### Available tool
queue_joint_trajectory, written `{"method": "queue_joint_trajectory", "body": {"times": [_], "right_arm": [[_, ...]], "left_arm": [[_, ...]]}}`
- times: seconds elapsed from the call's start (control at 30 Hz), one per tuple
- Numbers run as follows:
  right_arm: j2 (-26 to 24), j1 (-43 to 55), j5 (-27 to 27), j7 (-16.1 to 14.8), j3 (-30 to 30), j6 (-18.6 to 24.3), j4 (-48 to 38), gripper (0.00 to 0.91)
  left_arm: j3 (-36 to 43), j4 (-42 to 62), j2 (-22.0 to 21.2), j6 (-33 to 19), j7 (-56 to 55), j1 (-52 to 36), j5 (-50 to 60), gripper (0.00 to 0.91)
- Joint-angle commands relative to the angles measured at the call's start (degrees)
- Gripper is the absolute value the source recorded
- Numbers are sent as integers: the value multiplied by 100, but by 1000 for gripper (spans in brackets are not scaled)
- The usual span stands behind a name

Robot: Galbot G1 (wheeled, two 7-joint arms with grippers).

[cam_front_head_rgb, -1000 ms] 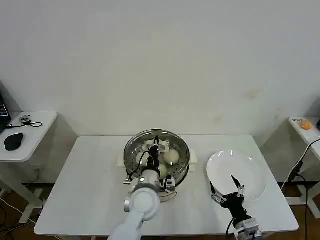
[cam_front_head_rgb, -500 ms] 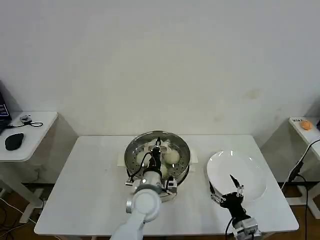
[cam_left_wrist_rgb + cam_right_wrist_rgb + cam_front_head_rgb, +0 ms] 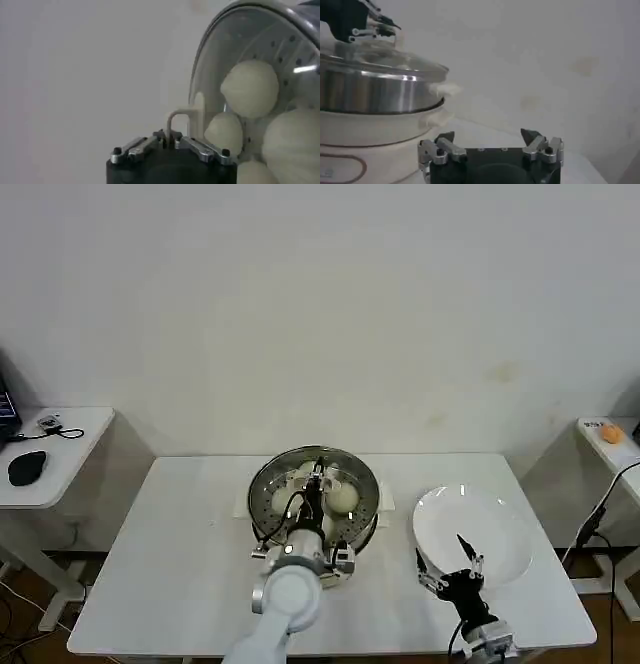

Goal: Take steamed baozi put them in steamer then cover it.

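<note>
Over the steamer (image 3: pixel 314 496), my left gripper (image 3: pixel 316 476) is clenched on the lid's handle (image 3: pixel 181 119), holding the lid (image 3: pixel 385 60) square on the pot's rim. The right wrist view shows glass sitting on steel, so I judge the covering as good as done and only letting go remains. Through the glass I see the buns (image 3: pixel 250 88) lying together on the perforated tray, all inside. My right gripper (image 3: pixel 457 572) waits with its jaws spread and nothing between them, low by the near edge of the plate (image 3: pixel 490 529), which is bare; I judge it parked there to keep out of the left arm's way. The steamer stands near the middle of a white table (image 3: pixel 190 554), the plate well apart to its right. Behind is a plain pale wall, with small side tables at either edge of the room.
</note>
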Motion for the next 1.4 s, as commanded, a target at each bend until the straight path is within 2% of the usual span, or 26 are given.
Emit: {"method": "queue_joint_trajectory", "body": {"times": [0.03, 0.47, 0.7, 0.8, 0.9, 0.93, 0.97, 1.0, 1.07, 1.13, 1.2, 1.27, 1.3, 1.4], "right_arm": [[5, -7, -40, 5, -53, 7, -12, 907], [52, -47, -113, 19, -114, 31, 1, 907], [80, -100, -163, 36, -93, 44, 10, 907], [92, -123, -178, 38, -50, 54, 17, 907], [97, -195, -179, 40, 9, 82, 59, 907], [99, -239, -154, 45, 43, 96, 100, 907], [101, -290, -125, 57, 72, 105, 143, 907], [99, -330, -89, 64, 76, 103, 157, 907], [82, -380, -43, 82, 55, 96, 169, 907], [75, -423, -4, 90, -13, 78, 225, 907], [61, -454, 69, 102, -56, 46, 277, 907], [13, -511, 134, 149, -133, 22, 326, 907], [4, -524, 171, 169, -155, 9, 337, 907], [-49, -592, 326, 265, -212, -155, 401, 907]], "left_arm": [[13, -462, 121, 10, -1, 147, -94, 907], [-125, -1755, 993, -91, -150, 856, -648, 907], [-463, -2720, 1480, -325, -493, 1557, -1687, 907], [-906, -2974, 1729, -500, -870, 2084, -2778, 907], [-1941, -2734, 1659, -1183, -1969, 2643, -4909, 907], [-2781, -2278, 1501, -2045, -1992, 2859, -6028, 907], [-3189, -2076, 1396, -2942, -1943, 2984, -7237, 907], [-3482, -1655, 1375, -3250, -2002, 3079, -8015, 907], [-3880, -1369, 1419, -3312, -2259, 3277, -9438, 907], [-4211, -1229, 1439, -3174, -2430, 3491, -10328, 907], [-4329, -1206, 1442, -3044, -2559, 3641, -10703, 907], [-4381, -1286, 1414, -2513, -2539, 3794, -11115, 907], [-4367, -1342, 1421, -2408, -2559, 3829, -11205, 907], [-4275, -1381, 1296, -2356, -2581, 3848, -11078, 907]]}}
